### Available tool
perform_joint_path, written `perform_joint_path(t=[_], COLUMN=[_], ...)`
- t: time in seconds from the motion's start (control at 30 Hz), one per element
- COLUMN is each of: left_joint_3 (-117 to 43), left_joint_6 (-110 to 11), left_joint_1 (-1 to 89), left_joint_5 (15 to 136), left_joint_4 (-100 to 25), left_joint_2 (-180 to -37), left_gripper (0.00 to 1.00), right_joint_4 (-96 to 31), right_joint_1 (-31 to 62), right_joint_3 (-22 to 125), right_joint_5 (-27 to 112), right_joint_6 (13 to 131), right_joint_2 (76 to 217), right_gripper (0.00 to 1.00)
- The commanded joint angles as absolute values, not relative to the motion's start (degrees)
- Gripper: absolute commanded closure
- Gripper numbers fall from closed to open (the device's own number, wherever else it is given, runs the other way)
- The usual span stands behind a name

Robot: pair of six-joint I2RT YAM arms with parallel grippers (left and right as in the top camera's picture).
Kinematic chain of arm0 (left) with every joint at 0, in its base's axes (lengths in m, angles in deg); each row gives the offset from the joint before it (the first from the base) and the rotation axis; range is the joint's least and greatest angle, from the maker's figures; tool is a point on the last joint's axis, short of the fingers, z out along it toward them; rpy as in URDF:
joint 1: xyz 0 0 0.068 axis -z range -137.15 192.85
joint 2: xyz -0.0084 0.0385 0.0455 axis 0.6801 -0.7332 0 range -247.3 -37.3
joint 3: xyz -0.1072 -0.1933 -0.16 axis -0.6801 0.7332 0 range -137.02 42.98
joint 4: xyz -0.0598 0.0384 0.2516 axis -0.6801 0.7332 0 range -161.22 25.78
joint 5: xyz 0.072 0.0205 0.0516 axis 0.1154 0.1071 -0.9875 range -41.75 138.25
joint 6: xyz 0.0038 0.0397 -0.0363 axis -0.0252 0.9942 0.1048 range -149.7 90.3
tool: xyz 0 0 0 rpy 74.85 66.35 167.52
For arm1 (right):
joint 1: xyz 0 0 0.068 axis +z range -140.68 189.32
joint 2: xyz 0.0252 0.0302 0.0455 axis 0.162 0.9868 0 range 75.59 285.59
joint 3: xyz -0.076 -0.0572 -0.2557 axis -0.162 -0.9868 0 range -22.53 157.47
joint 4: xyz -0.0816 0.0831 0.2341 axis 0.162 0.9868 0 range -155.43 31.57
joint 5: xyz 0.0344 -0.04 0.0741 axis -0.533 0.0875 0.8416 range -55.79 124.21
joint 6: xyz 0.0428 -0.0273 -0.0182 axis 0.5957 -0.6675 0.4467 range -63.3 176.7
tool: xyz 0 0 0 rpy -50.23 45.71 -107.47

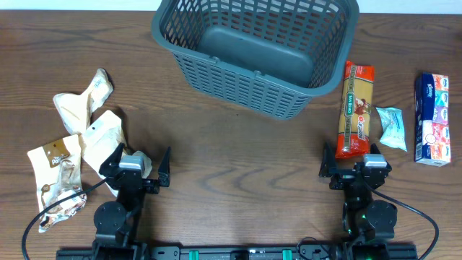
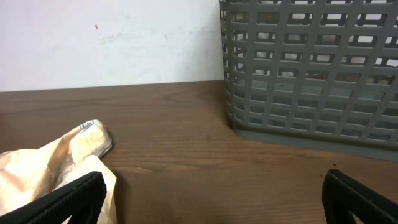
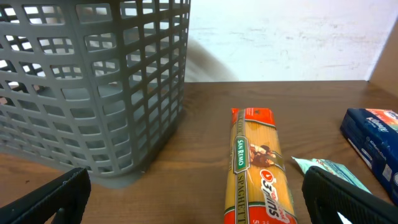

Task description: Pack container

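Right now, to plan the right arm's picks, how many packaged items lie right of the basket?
3: the spaghetti pack next to the dark grey basket, a small teal packet just right of it, and a blue tissue box farthest right. None seems hidden.

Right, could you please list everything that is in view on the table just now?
basket: one, dark grey, far centre, empty
spaghetti: one pack, orange-red, right of basket
packet: one, pale teal, right of spaghetti
tissues: one pack, blue, far right
pouches: three or four, cream and brown, overlapping at left
table: one, brown wood, under everything
left claw: one, black, open, near edge by pouches
right claw: one, black, open, near edge at spaghetti's near end
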State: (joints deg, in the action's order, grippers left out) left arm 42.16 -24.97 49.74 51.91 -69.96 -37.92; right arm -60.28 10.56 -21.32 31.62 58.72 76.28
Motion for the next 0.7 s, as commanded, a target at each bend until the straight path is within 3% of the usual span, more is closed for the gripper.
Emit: perform_joint_path(t=[0.0,0.57,0.67], left_joint_3=[42.7,42.7,42.2], left_joint_6=[-24.4,-26.1,-30.3], left_joint_1=[49.6,49.5,49.6], left_joint_5=[52.3,52.3,52.2], left_joint_4=[-67.4,-67.5,-67.3], left_joint_2=[-37.5,-37.5,-37.6], left_gripper=[0.01,0.01,0.01], right_joint_4=[-60.3,-60.4,-60.8], right_joint_1=[10.0,10.0,10.0], right_joint_3=[-21.7,-21.7,-21.6], right_joint_5=[31.0,32.4,36.2], right_joint_6=[59.4,59.5,65.8], right_joint_2=[75.9,75.9,75.9], right_gripper=[0.01,0.01,0.01])
